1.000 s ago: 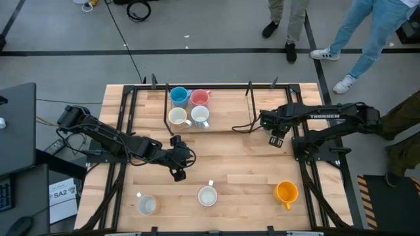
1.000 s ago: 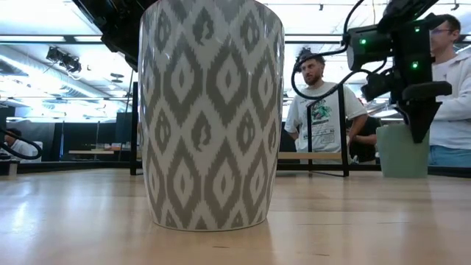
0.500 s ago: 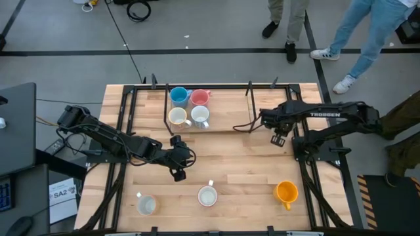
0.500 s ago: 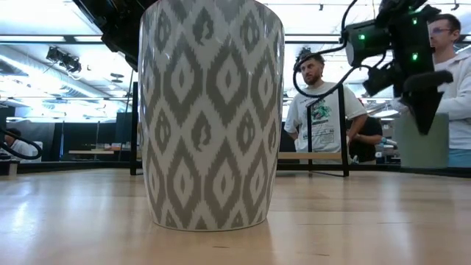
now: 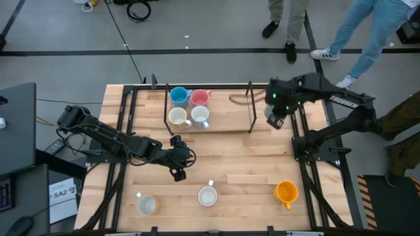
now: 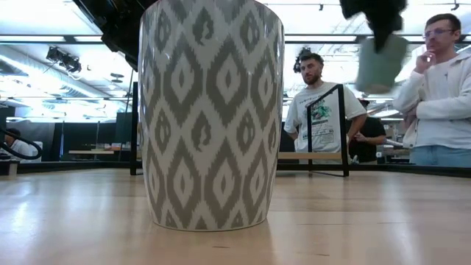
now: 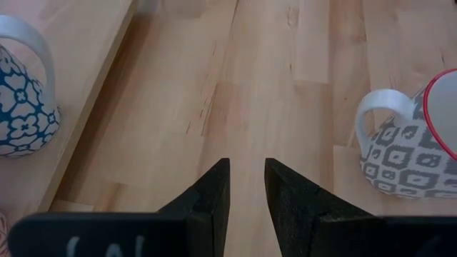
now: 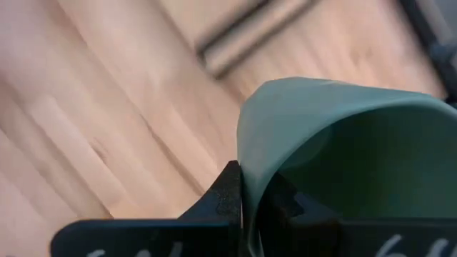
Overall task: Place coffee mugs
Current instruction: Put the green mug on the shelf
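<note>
Eight mugs show: blue (image 5: 178,96), pink (image 5: 200,98), cream (image 5: 177,117) and white (image 5: 200,115) stand upright in a tight square at the table's twelve o'clock. A grey-patterned pale mug (image 5: 146,204), a white-and-grey diamond-patterned one (image 5: 207,195) and an orange one (image 5: 286,192), handle toward six, stand in a row from seven to five o'clock. The pale grey-green mug (image 8: 343,164) hangs in the air at two o'clock, its rim pinched by the right gripper (image 8: 246,196).
</note>
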You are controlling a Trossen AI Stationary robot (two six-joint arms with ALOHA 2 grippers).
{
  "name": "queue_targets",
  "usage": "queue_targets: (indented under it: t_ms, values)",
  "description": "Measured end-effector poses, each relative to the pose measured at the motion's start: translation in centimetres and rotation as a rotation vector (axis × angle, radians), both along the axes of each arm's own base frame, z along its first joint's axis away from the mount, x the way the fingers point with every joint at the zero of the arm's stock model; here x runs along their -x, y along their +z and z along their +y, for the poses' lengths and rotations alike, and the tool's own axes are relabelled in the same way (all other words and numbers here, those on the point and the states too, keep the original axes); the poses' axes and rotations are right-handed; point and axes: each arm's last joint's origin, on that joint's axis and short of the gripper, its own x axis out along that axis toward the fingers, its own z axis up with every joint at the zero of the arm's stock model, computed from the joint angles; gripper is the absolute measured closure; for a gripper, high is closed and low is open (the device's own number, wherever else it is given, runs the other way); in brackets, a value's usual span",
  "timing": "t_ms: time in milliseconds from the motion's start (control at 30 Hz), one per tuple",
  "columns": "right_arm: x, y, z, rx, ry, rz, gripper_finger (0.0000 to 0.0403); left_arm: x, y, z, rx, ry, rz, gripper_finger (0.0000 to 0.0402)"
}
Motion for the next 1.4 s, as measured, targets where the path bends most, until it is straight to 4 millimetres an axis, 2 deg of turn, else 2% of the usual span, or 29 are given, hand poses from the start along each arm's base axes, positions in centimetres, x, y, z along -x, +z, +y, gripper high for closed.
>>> queue_targets:
  t_ms: [100,200,300,400,467,600,767,933,1200,1400]
  values:
    - [-1.1,3.2,-0.5,0.077,-0.012,-0.098,0.0378,0.0,0.0,0.0,0.000,0.000,0.000,0.0306]
    - [-2.8,5.2,-1.0,0.129,-0.022,-0.150,0.0378,0.0,0.0,0.0,0.001,0.000,-0.003,0.0306]
    - [-5.1,6.4,-1.7,0.169,-0.006,-0.184,0.0378,0.0,0.0,0.0,0.002,0.000,-0.006,0.0306]
    - [-7.9,6.4,-2.5,0.204,0.028,-0.188,0.0378,-0.1,0.0,0.0,0.003,0.000,-0.007,0.0306]
    - [-9.9,5.8,-3.1,0.214,0.062,-0.173,0.0378,-0.1,0.0,0.0,0.003,0.000,-0.007,0.0306]
    - [-13.5,3.3,-4.5,0.211,0.114,-0.094,0.0378,-0.1,0.0,0.0,0.003,0.000,-0.007,0.0306]
    - [-16.9,-1.0,-6.5,0.183,0.163,0.039,0.0378,0.0,0.0,0.0,0.002,0.000,-0.007,0.0306]
    - [-19.9,-4.8,-8.0,0.162,0.219,0.090,0.0378,0.0,0.0,0.0,0.002,-0.001,-0.006,0.0306]
    - [-22.5,-9.0,-8.8,0.092,0.289,0.124,0.0378,0.0,0.0,0.0,0.001,-0.001,-0.005,0.0306]
    - [-23.2,-9.8,-9.3,0.101,0.283,0.110,0.0378,0.0,0.0,0.0,0.001,-0.001,-0.005,0.0306]
